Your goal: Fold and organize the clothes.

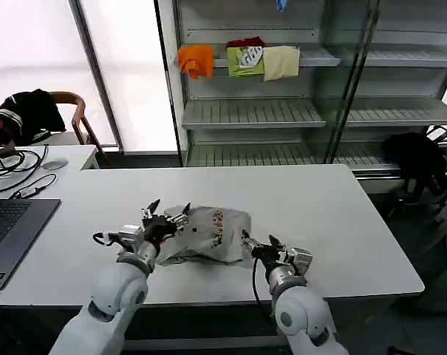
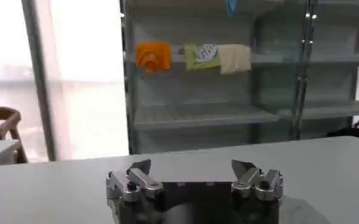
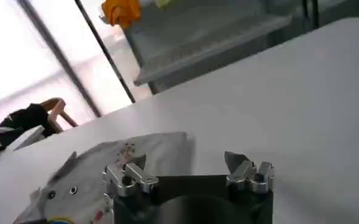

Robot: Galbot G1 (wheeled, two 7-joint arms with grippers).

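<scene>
The T-shirt (image 1: pixel 208 233) lies as a compact grey bundle near the front edge of the white table (image 1: pixel 341 222), printed side partly up, between the two arms. Its folds look loose and uneven, so the folding is judged incomplete or only roughly done.

The left gripper (image 1: pixel 166 215) sits at the bundle's left edge, fingers spread and holding nothing; in the left wrist view the left gripper (image 2: pixel 194 169) shows bare tabletop between its tips. It appears placed to take a fresh hold or to press the fold flat.

The right gripper (image 1: pixel 258 242) stands just beside the bundle's right front corner, also spread and empty. In the right wrist view the right gripper (image 3: pixel 185 163) points toward the T-shirt (image 3: pixel 130 155), which lies close ahead, one fingertip near the cloth edge.

Both arms flank the bundle, a position suited to a two-sided fold or lift.

Folded cloths (image 1: pixel 241 61) rest on an upper shelf (image 1: pixel 253 111) behind the table, the likely place for the finished bundle.
</scene>
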